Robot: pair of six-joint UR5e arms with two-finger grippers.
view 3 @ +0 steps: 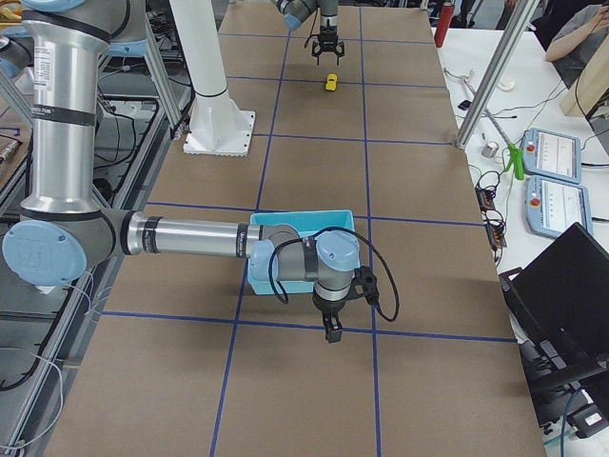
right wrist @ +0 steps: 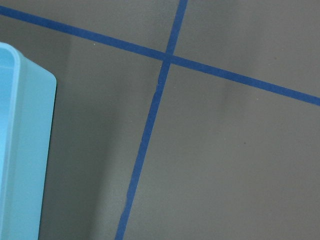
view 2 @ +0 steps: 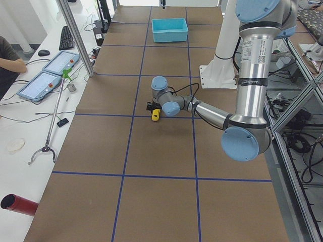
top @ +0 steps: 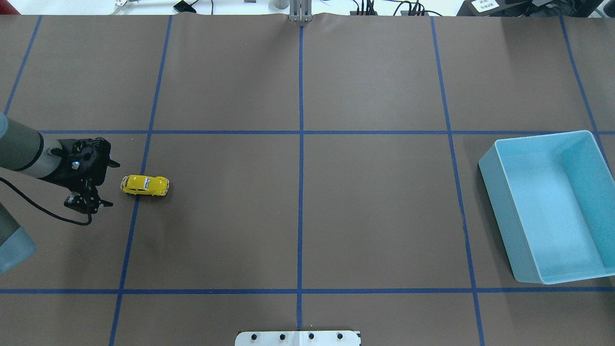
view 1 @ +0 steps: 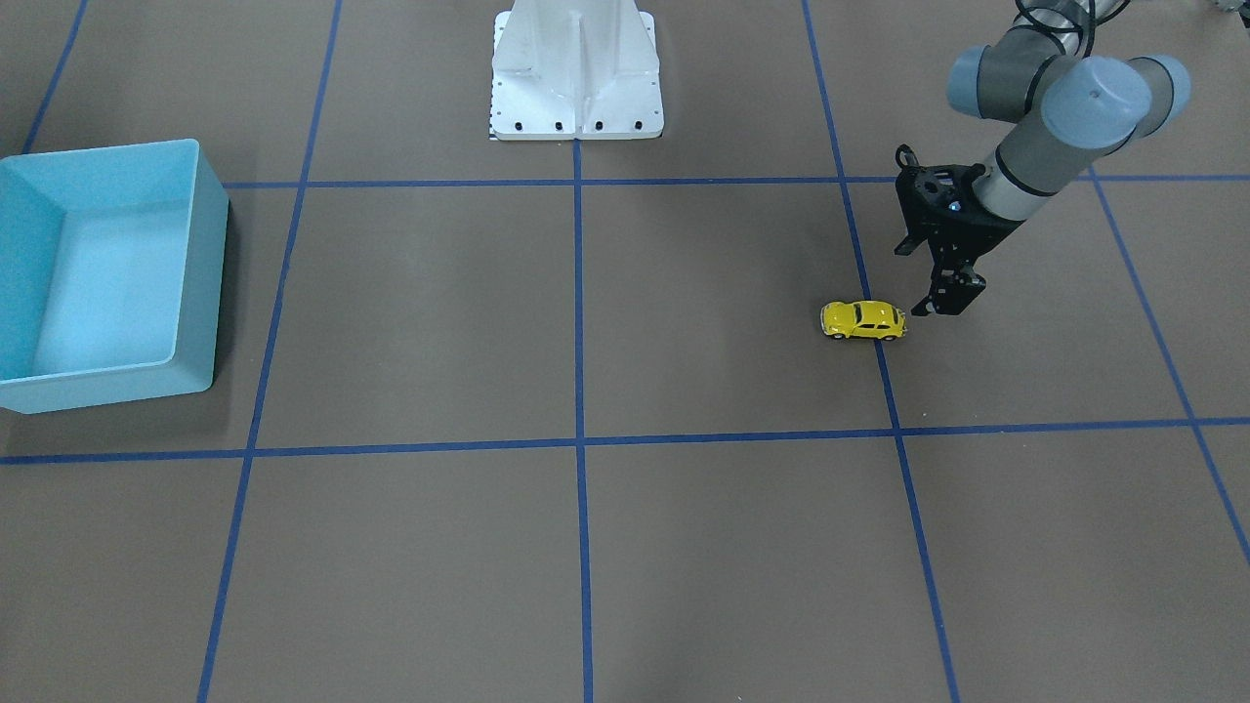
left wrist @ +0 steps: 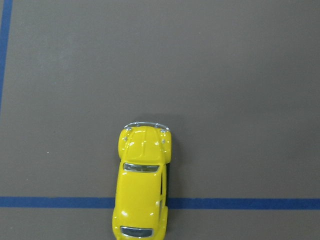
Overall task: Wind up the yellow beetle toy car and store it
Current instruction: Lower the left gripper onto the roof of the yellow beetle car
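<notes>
**Risk of knocking car away**

Found car standing on a tape line, just beside left gripper, jaws apart and empty; well apart from bin. Right gripper was empty; could not tell whether it was open or closed. Likely to roll car off with an off-centre descent, or slip off its rounded roof.

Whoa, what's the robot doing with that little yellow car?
Its left gripper hangs open right beside the car, not touching it. The car sits on the table, across a blue tape line. The blue bin is empty, far off near the right gripper. Nothing is picked up or stored yet.
</notes>
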